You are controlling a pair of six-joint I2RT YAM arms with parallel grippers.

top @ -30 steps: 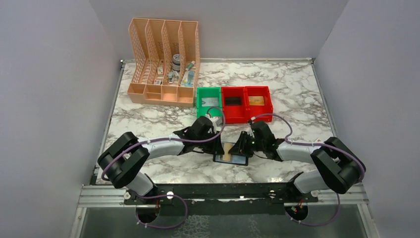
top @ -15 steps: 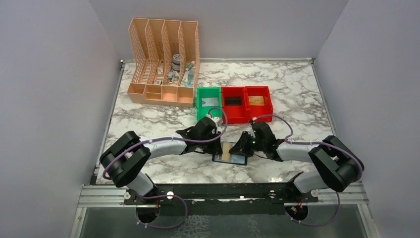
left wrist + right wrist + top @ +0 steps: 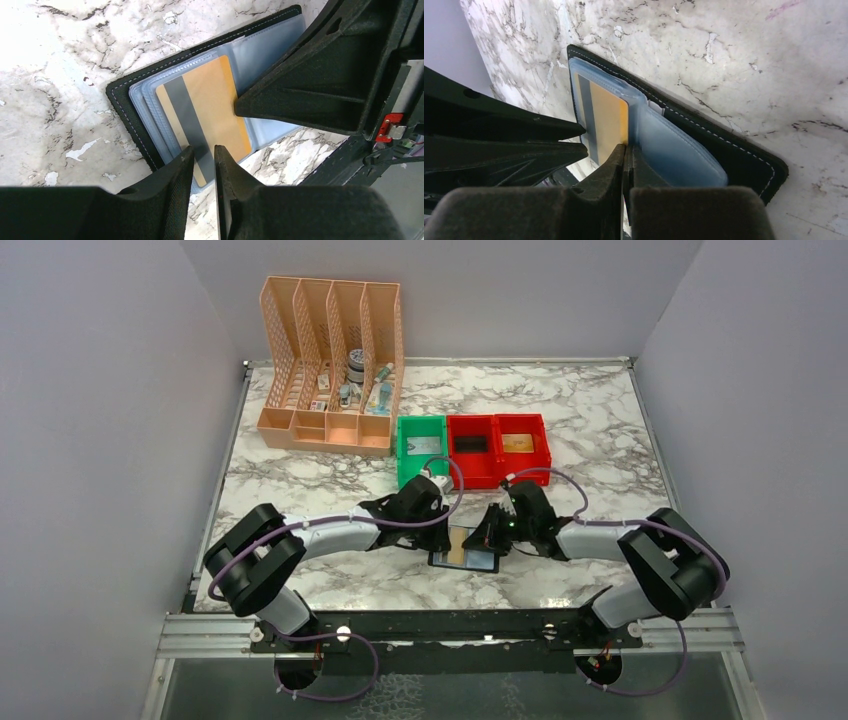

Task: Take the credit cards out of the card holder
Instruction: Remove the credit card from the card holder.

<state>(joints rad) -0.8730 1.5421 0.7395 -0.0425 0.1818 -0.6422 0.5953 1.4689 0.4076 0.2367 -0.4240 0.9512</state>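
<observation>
The card holder (image 3: 482,562) lies open and flat on the marble table (image 3: 590,420), near its front edge and midway between the two arms, in the same spot as a second ago. A gold card (image 3: 212,107) with a grey stripe sits on its left half, lying in the clear plastic sleeves (image 3: 674,150), and it looks no further out than before. Seen from above, both arms have drawn in slightly toward the centre, and their elbows stand a little closer to the wallet than they did. The left gripper (image 3: 201,150) reaches in from the left. Its fingers stand a narrow gap apart with the striped end of the card showing in that gap, and whether they pinch the card or only straddle its edge cannot be told. The right gripper (image 3: 626,148) comes in from the other side with its fingers pressed together and the card's edge and the clear sleeve right where they meet. Its tip rests against the card's inner long edge, where the sleeves fold at the wallet's middle. Further back on the table, well apart from the wallet, the green bin (image 3: 421,448), the two red bins (image 3: 498,448) and the peach file organizer (image 3: 330,365) stand unmoved.
</observation>
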